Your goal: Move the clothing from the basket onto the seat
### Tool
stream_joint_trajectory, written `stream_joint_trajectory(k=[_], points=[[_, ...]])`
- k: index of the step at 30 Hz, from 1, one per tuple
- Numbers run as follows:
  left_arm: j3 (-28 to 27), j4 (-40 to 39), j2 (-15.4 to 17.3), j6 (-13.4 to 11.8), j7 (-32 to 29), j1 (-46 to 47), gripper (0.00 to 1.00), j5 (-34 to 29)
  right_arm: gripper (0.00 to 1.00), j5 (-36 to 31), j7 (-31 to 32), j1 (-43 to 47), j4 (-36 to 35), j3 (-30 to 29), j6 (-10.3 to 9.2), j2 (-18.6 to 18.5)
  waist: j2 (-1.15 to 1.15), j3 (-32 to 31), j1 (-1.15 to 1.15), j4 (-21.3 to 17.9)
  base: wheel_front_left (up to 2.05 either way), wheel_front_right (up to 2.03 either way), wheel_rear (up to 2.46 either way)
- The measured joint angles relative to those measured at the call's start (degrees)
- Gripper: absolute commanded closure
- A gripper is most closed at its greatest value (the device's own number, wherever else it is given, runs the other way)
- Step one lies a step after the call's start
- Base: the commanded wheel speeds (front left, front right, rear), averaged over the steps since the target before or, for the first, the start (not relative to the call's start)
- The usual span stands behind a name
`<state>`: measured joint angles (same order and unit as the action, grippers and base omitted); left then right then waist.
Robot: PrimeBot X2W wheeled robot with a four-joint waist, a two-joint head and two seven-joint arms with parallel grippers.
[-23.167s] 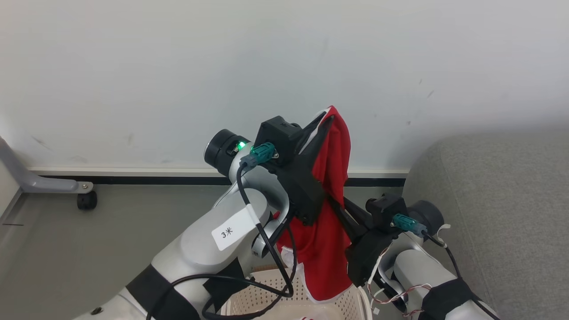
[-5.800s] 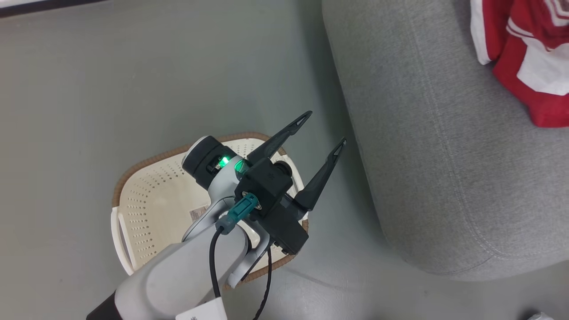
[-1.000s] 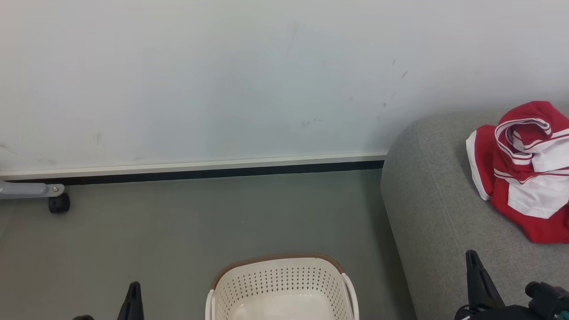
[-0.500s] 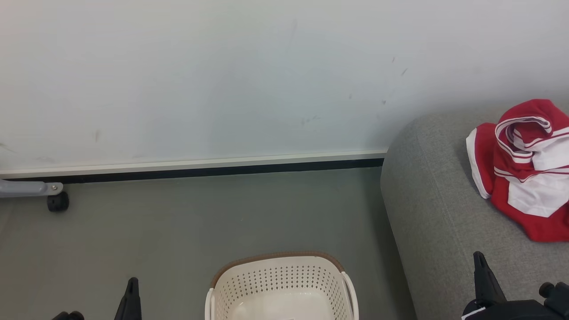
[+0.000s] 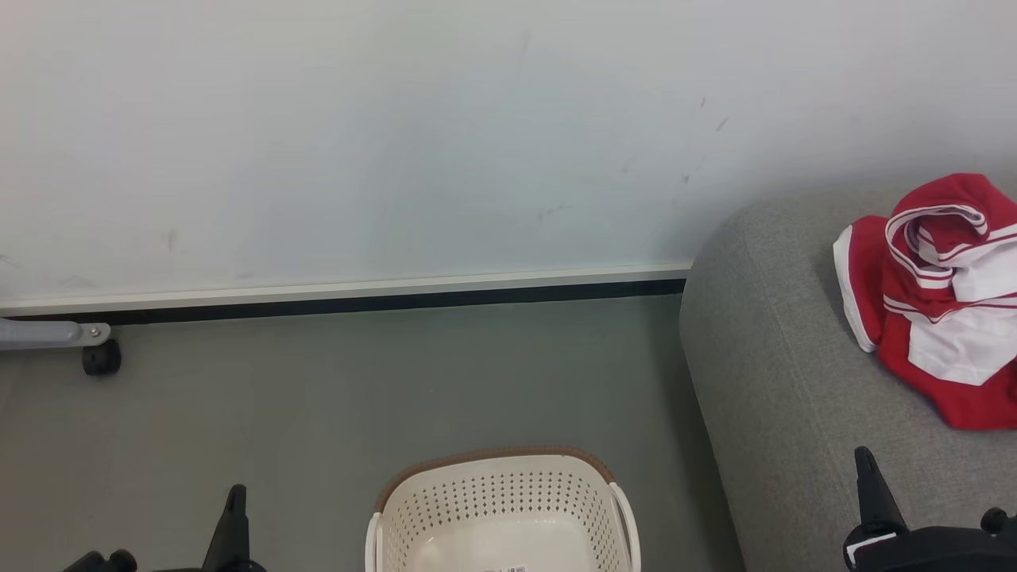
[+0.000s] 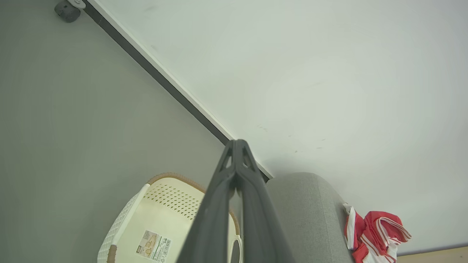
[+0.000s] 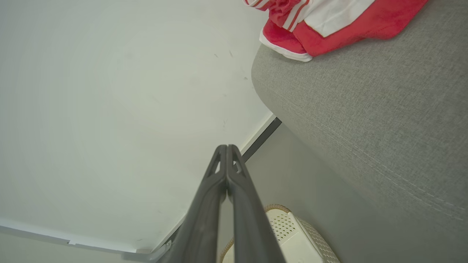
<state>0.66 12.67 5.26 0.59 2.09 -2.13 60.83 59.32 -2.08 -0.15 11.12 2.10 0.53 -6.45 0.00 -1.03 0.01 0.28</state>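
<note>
Nearest the robot, the left gripper (image 6: 237, 145), two long dark fingers, stands clenched with its tips pressed together and nothing between them; in the head view it rises at the lower left, over the floor and left of the basket, apart from it. The right gripper (image 7: 227, 149) is likewise clenched on nothing; in the head view it shows at the lower right, in front of the seat's near side.

Between the two grippers sits the cream-white perforated plastic laundry basket with rounded corners and a brown rim band (image 5: 493, 457); its bare bottom carries a printed paper label (image 6: 154, 245); it stands on the smooth grey-green floor (image 5: 318, 397), just beside the seat's rounded left end but not touching it in the head view.

The large grey woven-fabric upholstered sofa seat (image 5: 779, 381) runs off the right edge; on its top lies the clothing (image 5: 937, 318), soft red sports garments with white panels and striped trim, crumpled in one heap, well apart from the basket and from both grippers; its right part is cut off by the frame.

Farther back at the left, a small black caster wheel (image 5: 101, 357) under a grey metal leg (image 5: 40, 334) rests on the floor; behind it a white-and-black skirting strip (image 5: 357, 295) meets the pale, faintly scuffed wall (image 5: 397, 143).
</note>
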Motion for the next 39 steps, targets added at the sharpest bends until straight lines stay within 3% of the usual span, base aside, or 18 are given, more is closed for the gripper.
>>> stream_joint_trajectory(k=[39], points=[[-5.3,3.7,-2.4,5.6,-7.6,5.8,1.0,26.9,1.0,28.6,7.6,-4.1,5.3,-8.7,5.56,3.5,0.0,1.0,-0.01,-0.3,0.0,0.0,0.0]])
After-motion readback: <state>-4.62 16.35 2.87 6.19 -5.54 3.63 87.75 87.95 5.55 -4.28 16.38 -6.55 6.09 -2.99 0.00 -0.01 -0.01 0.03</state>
